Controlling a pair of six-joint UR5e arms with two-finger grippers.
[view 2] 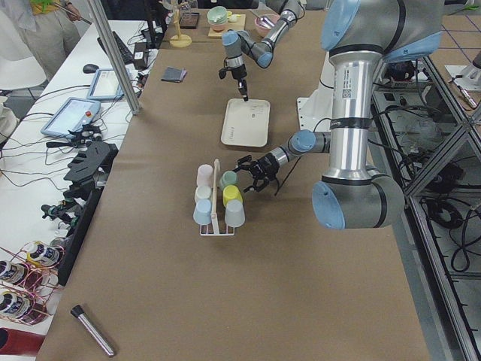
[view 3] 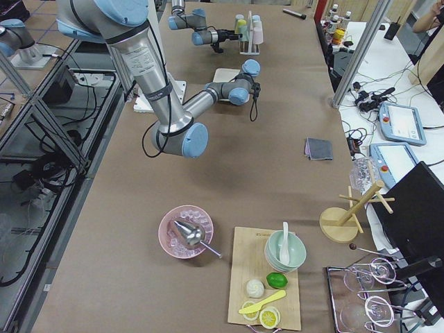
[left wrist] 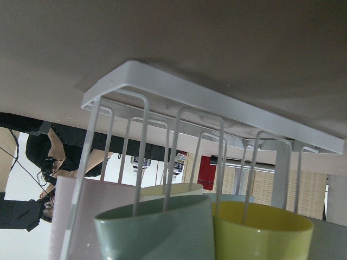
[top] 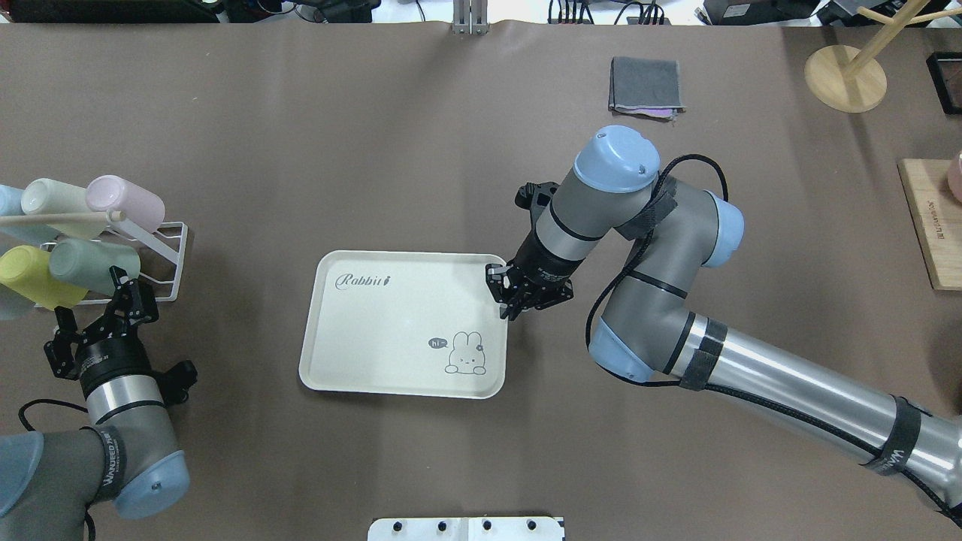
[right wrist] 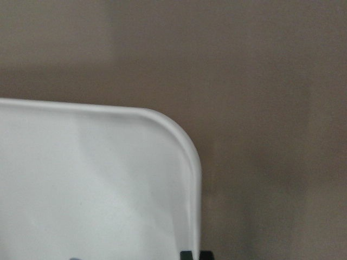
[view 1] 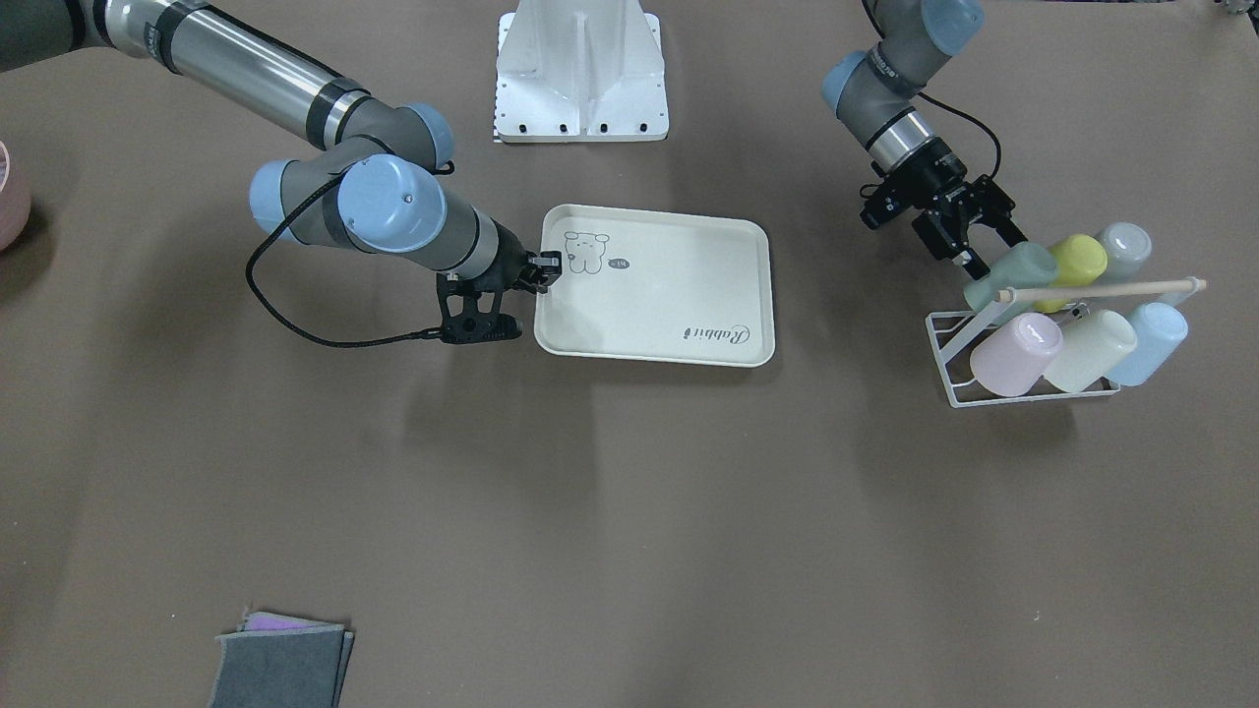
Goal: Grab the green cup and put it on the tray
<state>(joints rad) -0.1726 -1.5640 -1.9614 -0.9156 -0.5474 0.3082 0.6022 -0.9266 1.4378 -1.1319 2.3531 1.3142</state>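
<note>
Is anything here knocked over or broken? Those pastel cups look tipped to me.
Nothing stands out. The pastel cups, the matte mint-green tumbler among them, lie tilted on the pegs of the white wire rack, apparently as stored. The cream rectangular tray is held by its rim and bare. No spill or damage shows.

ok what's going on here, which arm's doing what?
The left tool is open at the rack, lined up on the green cup but not closed on it. The cup hangs on the rack among other pastel cups. The right tool is at the tray and looks pinched on its rim near a corner. No cup is on the tray yet.
</note>
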